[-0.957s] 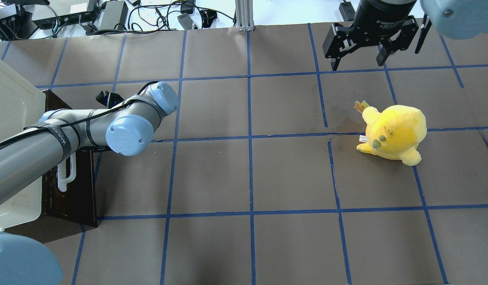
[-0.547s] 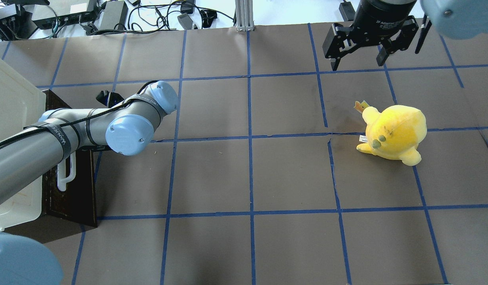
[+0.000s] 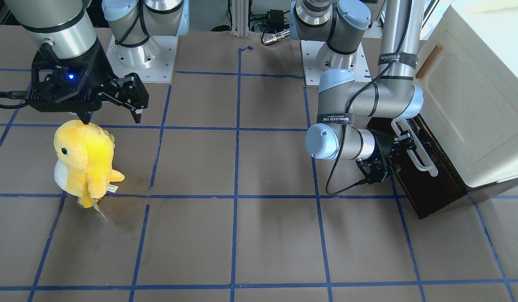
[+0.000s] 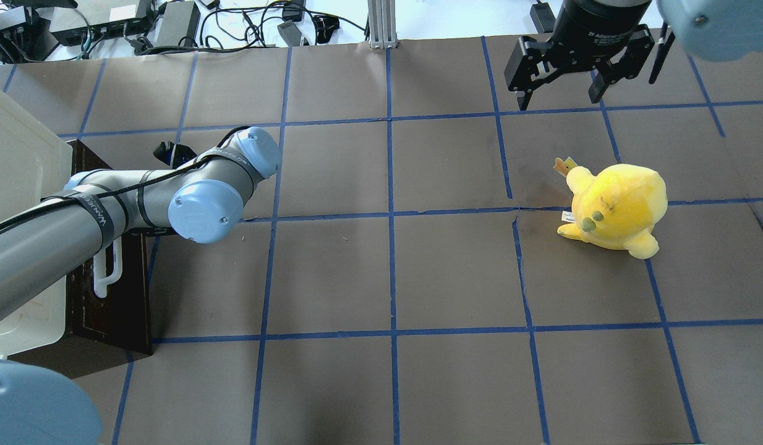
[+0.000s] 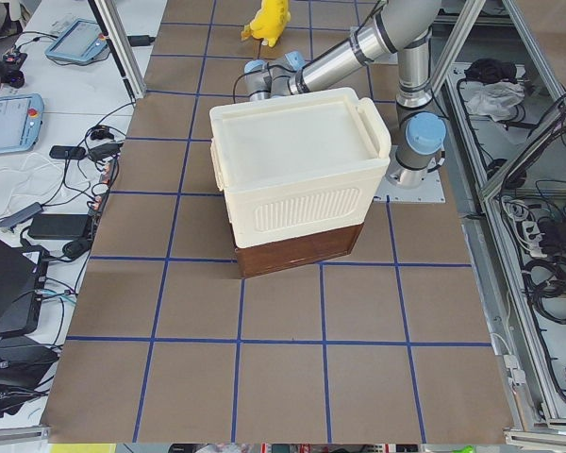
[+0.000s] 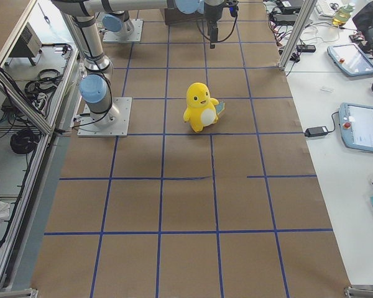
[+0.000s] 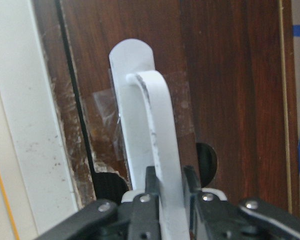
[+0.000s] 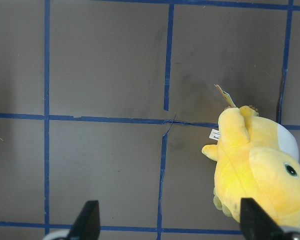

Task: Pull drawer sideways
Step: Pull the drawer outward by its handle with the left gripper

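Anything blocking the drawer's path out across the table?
Nothing visible. Left tool is shut on the white handle of the drawer; the mat ahead of it is bare, and the yellow plush sits far off.

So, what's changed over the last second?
The left arm crept slightly toward the table's middle, its jaws shut on the white handle, which shifted with it. The drawer barely moved, if at all. The right arm and yellow toy stayed put.
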